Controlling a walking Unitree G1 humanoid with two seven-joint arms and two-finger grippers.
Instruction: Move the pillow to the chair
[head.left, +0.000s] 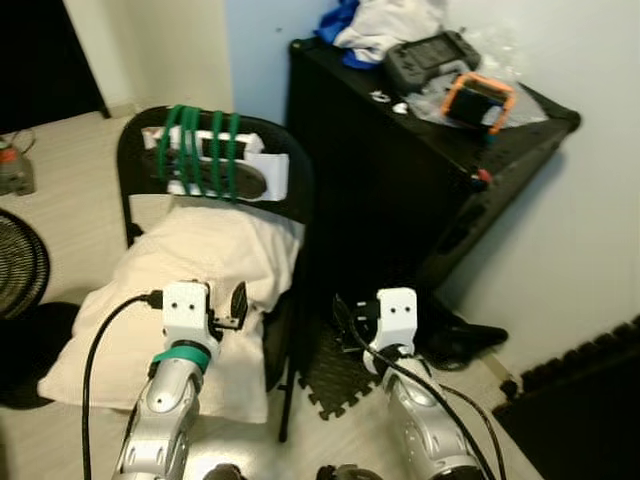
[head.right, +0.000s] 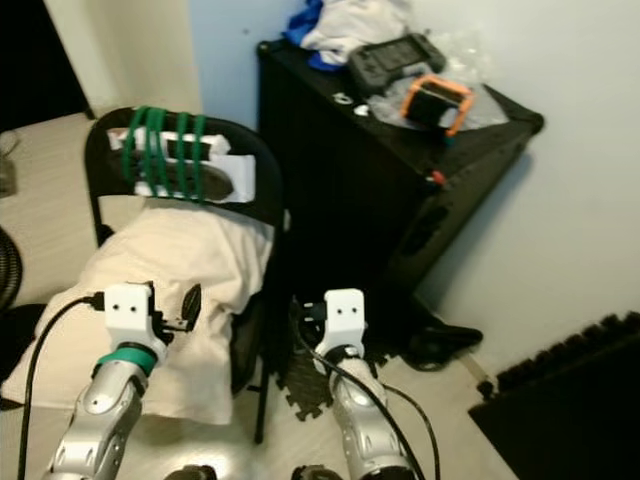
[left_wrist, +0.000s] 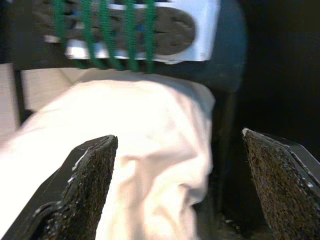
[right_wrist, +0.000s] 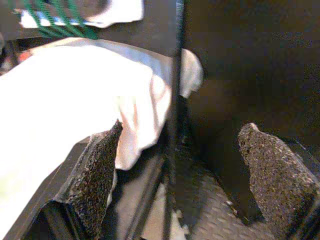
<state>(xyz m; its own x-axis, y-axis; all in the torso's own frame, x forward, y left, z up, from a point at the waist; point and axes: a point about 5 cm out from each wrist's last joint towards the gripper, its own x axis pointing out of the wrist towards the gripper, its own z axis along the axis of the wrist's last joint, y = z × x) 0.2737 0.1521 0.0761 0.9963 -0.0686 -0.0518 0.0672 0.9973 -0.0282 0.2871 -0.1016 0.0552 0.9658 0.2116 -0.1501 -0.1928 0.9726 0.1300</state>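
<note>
Soft white pillow (head.left: 190, 290) lies on our black folding chair (head.left: 290, 215), just ahead of left gripper (head.left: 232, 305); both grippers spread wide, empty; right gripper (head.left: 345, 318) beside the chair's edge.

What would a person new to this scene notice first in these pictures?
The white pillow lies on the black folding chair, spilling over the seat's front edge. The left gripper hovers open above it, the right gripper open beside the chair. Green cords wrap the chair's backrest.

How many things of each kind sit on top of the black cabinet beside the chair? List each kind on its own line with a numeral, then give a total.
Game controller: 1
Orange-framed device: 1
Pile of cloth: 1
Clear plastic bag: 1
Small white item: 2
Total: 6, on the black cabinet.
</note>
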